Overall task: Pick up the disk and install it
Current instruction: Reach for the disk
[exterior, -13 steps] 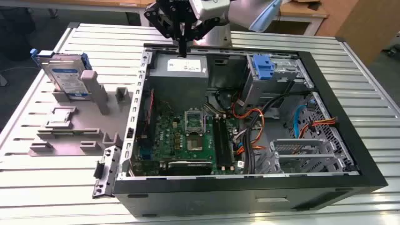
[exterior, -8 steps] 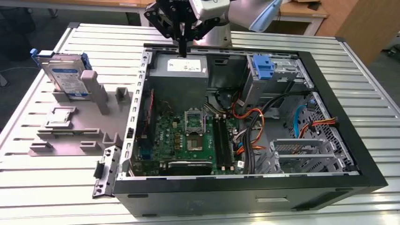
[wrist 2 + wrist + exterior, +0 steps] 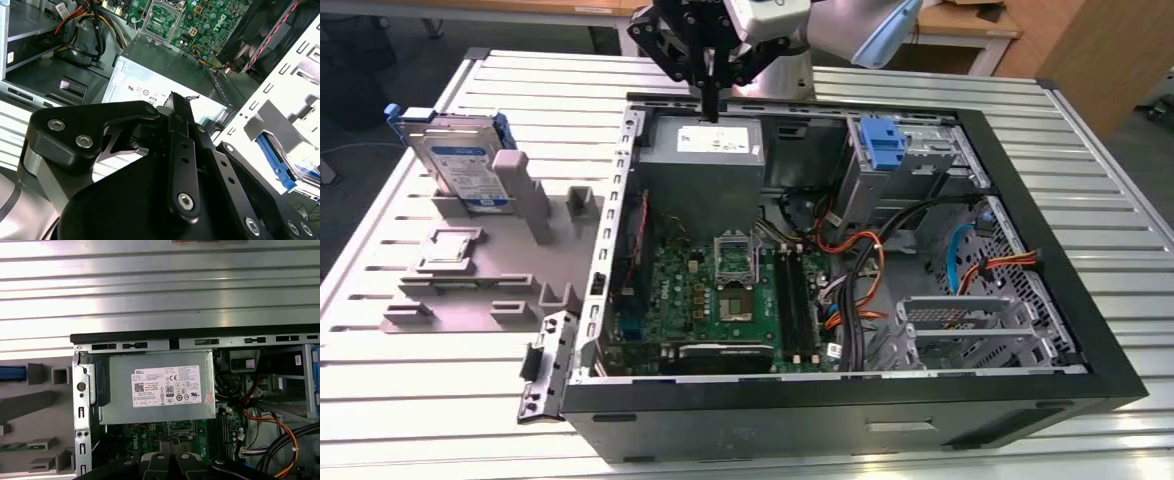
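A lidless computer case (image 3: 854,405) was found lying on the slatted counter (image 3: 400,420), its motherboard (image 3: 720,300) exposed. Beside it, towards the counter's edge at the exterior view's left, a grey fixture (image 3: 467,290) was noted. The disk (image 3: 460,165) was seen standing upright at the fixture's far end, untouched. Farther back, the hand (image 3: 710,113) was observed hanging over the power-supply box (image 3: 707,155) at the case's far wall. Its fingers (image 3: 180,145) were drawn narrow with nothing held, well apart from the disk.
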`<state>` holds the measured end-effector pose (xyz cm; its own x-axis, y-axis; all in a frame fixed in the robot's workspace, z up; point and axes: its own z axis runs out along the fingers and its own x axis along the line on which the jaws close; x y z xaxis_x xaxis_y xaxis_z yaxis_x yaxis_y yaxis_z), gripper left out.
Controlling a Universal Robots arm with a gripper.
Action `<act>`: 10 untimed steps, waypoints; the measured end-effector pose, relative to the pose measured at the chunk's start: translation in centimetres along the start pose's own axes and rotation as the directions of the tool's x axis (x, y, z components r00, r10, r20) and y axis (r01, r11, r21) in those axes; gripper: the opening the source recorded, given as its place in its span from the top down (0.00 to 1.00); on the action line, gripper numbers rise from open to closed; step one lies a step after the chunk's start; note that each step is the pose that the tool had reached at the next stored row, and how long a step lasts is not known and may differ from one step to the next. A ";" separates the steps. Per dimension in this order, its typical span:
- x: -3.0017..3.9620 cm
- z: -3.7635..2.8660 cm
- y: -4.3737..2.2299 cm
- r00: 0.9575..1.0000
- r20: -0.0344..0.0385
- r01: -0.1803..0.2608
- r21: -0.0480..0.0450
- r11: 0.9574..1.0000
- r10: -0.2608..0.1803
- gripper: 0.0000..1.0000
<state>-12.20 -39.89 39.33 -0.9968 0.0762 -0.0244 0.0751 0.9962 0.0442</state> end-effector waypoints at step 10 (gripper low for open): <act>1.25 0.02 -0.10 1.000 0.000 0.000 0.000 1.000 0.000 0.90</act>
<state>-13.45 -39.89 39.28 -0.9968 0.0763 -0.0245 0.0752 0.9962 0.0442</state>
